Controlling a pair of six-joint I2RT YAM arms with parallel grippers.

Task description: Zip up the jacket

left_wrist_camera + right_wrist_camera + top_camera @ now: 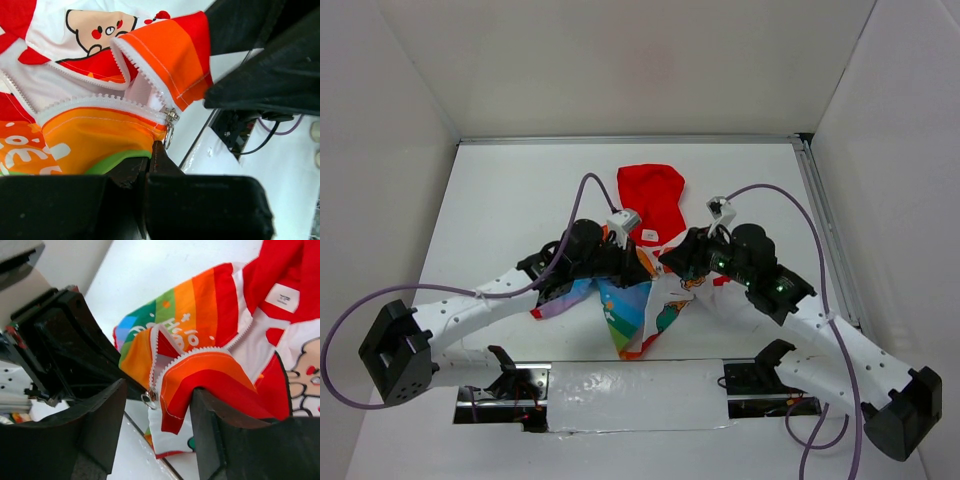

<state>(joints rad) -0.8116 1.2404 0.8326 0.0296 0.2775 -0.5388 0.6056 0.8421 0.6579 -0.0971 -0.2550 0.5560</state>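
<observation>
White table [520, 190], white walls [620, 60]; jacket [638, 320] bunched mid-table between both arms, red hood [653, 195] toward the far wall. Left gripper [152, 150] clamped on jacket hem right beside the zipper pull [170, 125]. Right gripper [159, 395] fingers spread, orange-red front flap [200, 375] hanging between them.

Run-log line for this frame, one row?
left gripper: shut on hem of rainbow-and-white red-hooded fabric jacket | right gripper: open around orange-red front edge | metal zipper slider: at bottom, teeth apart | zip: not yet closed
</observation>
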